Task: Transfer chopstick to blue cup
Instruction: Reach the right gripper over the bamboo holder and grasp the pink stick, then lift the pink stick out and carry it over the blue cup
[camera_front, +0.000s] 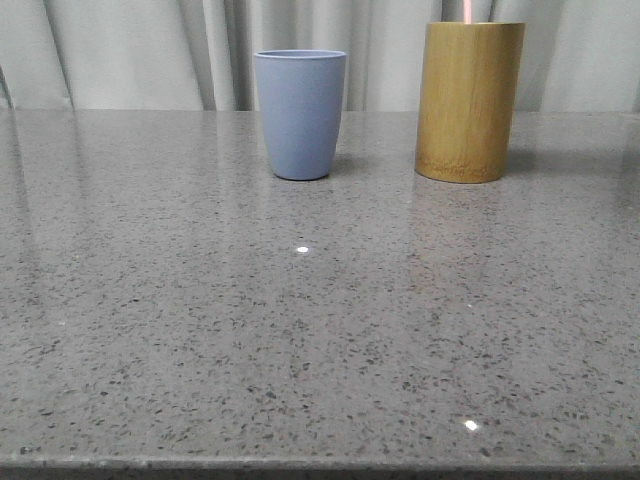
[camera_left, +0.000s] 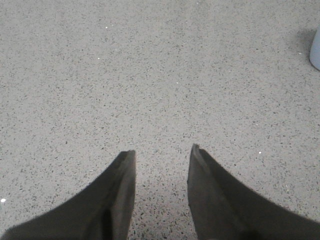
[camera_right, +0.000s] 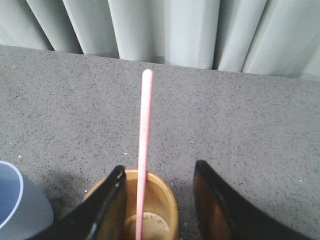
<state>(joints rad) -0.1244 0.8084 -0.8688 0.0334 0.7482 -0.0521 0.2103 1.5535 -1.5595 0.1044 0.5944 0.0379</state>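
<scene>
The blue cup (camera_front: 300, 113) stands upright at the back middle of the table; its rim shows in the right wrist view (camera_right: 12, 200) and its edge in the left wrist view (camera_left: 315, 50). A pale pink chopstick (camera_right: 143, 150) stands in the yellow-brown bamboo cylinder (camera_front: 469, 100), with only its tip in the front view (camera_front: 469, 10). My right gripper (camera_right: 159, 172) is open above the cylinder (camera_right: 160, 205), the chopstick between its fingers, nearer one finger, not gripped. My left gripper (camera_left: 162, 152) is open and empty over bare table.
The grey speckled stone table (camera_front: 300, 330) stretches to its front edge. Pale curtains (camera_front: 150, 50) hang behind the back edge, close to the cup and cylinder. Neither arm shows in the front view.
</scene>
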